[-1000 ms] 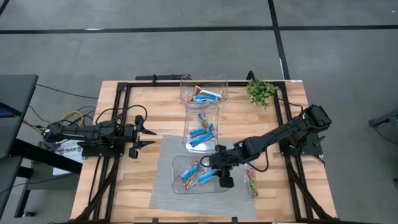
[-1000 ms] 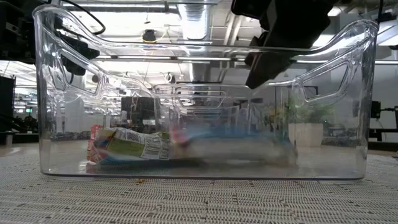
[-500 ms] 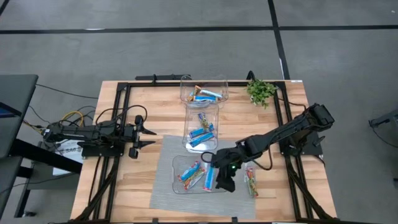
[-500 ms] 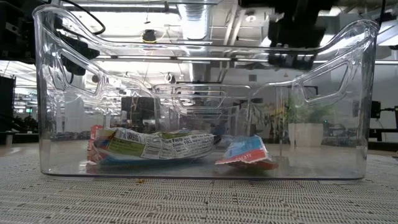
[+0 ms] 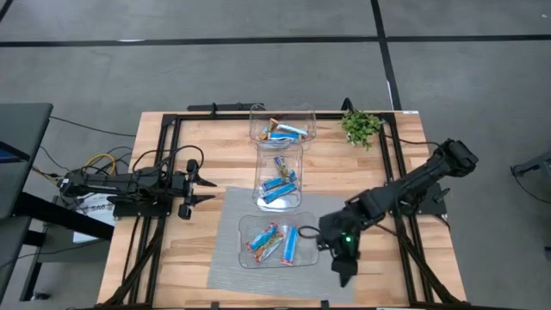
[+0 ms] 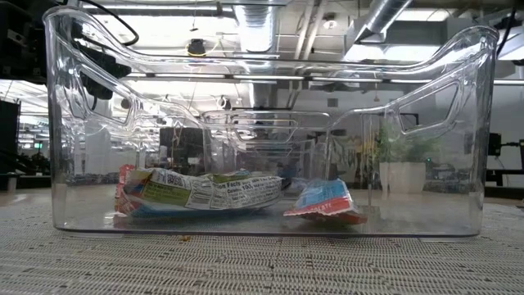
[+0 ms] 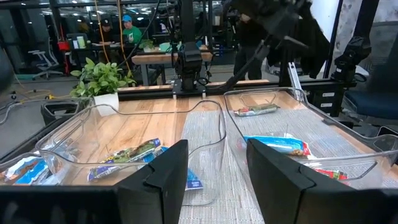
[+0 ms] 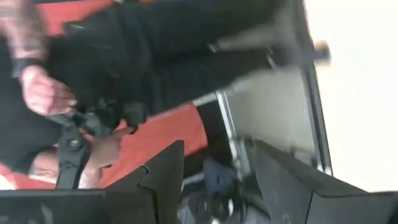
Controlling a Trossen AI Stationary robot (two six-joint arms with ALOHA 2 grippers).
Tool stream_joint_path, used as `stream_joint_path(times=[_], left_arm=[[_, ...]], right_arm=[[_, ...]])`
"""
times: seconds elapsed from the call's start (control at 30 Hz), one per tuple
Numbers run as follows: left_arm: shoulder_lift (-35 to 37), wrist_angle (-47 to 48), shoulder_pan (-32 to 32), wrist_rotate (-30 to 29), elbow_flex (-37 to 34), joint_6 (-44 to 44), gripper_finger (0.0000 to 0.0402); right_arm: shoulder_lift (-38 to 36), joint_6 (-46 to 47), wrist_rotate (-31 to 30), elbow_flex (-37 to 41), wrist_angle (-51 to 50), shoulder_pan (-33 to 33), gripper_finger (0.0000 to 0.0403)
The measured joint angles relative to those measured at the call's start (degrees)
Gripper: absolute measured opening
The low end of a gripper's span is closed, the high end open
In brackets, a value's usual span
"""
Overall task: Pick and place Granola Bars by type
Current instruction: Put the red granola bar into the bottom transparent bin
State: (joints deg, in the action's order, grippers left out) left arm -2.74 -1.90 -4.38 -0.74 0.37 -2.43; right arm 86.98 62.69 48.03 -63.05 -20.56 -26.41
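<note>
Three clear bins in line, plant beyond.

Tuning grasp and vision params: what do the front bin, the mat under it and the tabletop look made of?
Front bin: clear, glossy hard plastic by the look; the room shows through its walls and they catch glare. Mat: grey woven fabric or vinyl mesh, matte; the weave shows in the low view. Tabletop: light wood planks, visible grain, probably sealed.

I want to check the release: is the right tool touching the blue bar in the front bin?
Apart. In the high view the right tool is outside the front bin, while the blue bar lies inside.
</note>
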Motion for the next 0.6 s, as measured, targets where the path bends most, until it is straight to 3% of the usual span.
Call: stream_joint_path(times=[0.27,0.43,0.6], left_arm=[[0.0,0.01,0.0,0.03,0.0,-0.11,0.0158],[0.0,0.01,-0.01,0.04,-0.01,0.26,0.0158],[0.0,0.01,0.0,0.06,-0.01,-0.01,0.0158]], right_arm=[[0.41,13.56,-3.33,0.0,-24.54,-5.72,0.0169],[0.42,24.08,-16.6,0.01,-36.18,-7.48,0.0164],[0.42,35.76,-31.52,0.02,-41.45,-8.55,0.0159]])
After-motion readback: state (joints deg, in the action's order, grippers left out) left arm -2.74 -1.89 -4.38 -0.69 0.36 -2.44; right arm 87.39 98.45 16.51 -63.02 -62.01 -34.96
